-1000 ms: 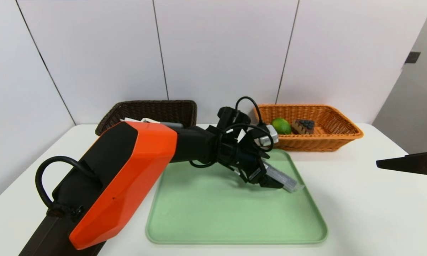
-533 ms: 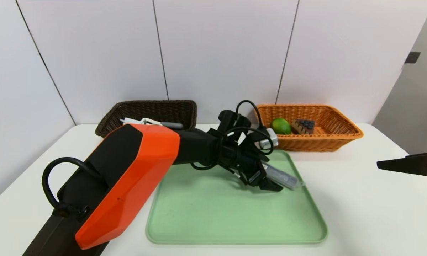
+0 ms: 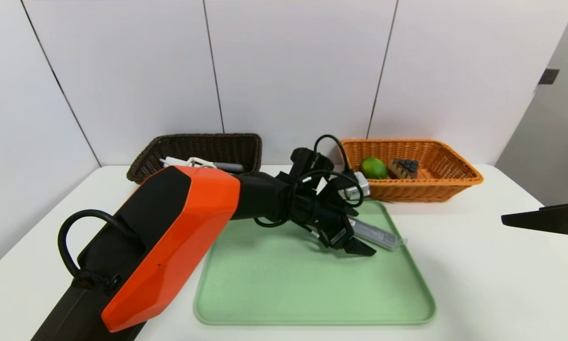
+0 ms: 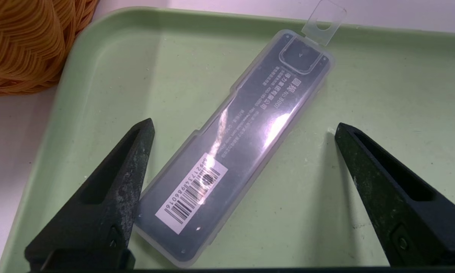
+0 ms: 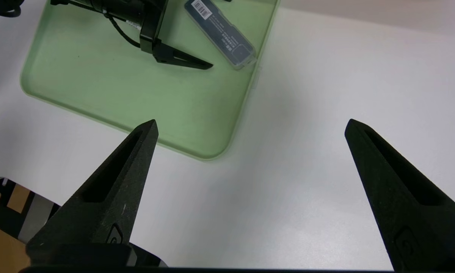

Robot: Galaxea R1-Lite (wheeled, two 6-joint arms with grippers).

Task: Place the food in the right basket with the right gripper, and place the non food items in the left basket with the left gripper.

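Green tray [image 3: 312, 293] holds the clear plastic case [image 4: 235, 148] near its right edge. You see the left gripper [image 4: 242, 127] spread wide around it, not touching. Right gripper [image 5: 250, 125] hovers released over the table [image 5: 326, 113].

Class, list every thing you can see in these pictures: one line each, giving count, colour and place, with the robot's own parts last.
Table: one, white, under everything.
Tray: one, pale green, at the table's middle.
Plastic case: one, clear over a dark insert with a barcode label, lying on the tray near its right rim.
Left basket: one, dark brown wicker, back left, with white and grey items inside, too hidden to name.
Right basket: one, orange wicker, back right.
Lime: one, green, in the right basket.
Cake slice: one, brown with dark topping, in the right basket beside the lime.
Left claw: one, black, open, hovering astride the plastic case.
Right claw: one, black, open, parked above bare table right of the tray.
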